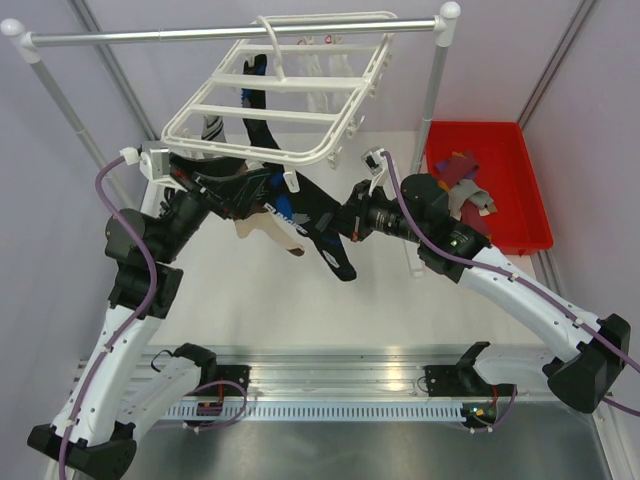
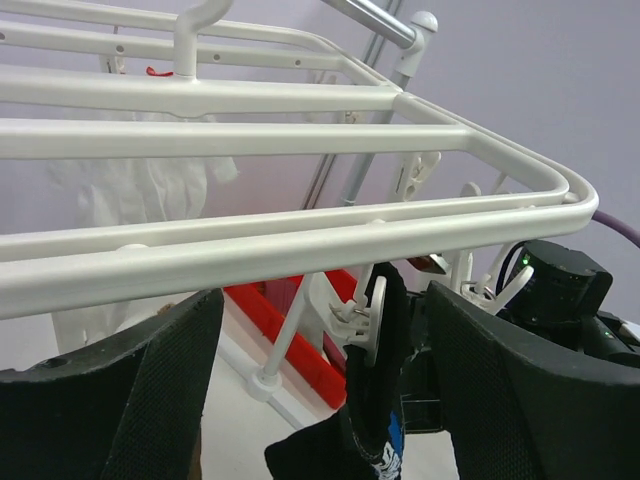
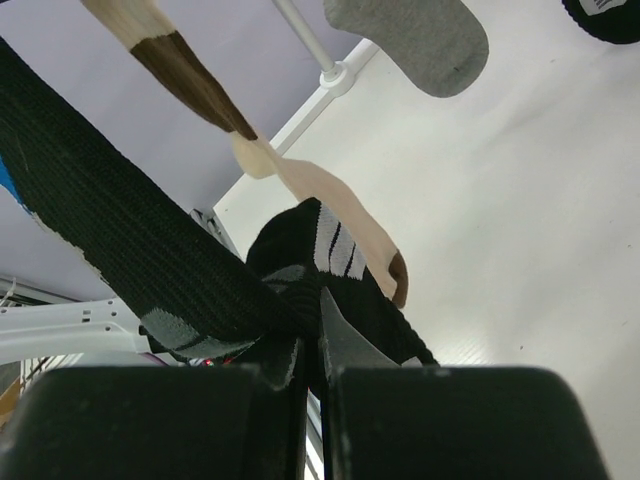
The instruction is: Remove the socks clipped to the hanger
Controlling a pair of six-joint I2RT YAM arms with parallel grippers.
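writing: white lettering showing on black-and-blue sock (image 1: 335, 258), not legible
sock: hanging stretched under white hanger (image 2: 300, 250)
right claw (image 3: 312, 340): clamping together on that sock
left claw (image 2: 325, 330): standing apart beneath hanger

The left arm (image 1: 105, 350) rises from its base, bends at the elbow and reaches right. The left gripper (image 2: 320, 400) is tilted upward with its jaws wide apart. The right arm (image 1: 530, 295) stretches left, wrist roughly level, and the right gripper (image 3: 312, 400) is pinched tight on a sock (image 3: 120, 230). The two grippers seem to sit close together, though the top view is cluttered there.
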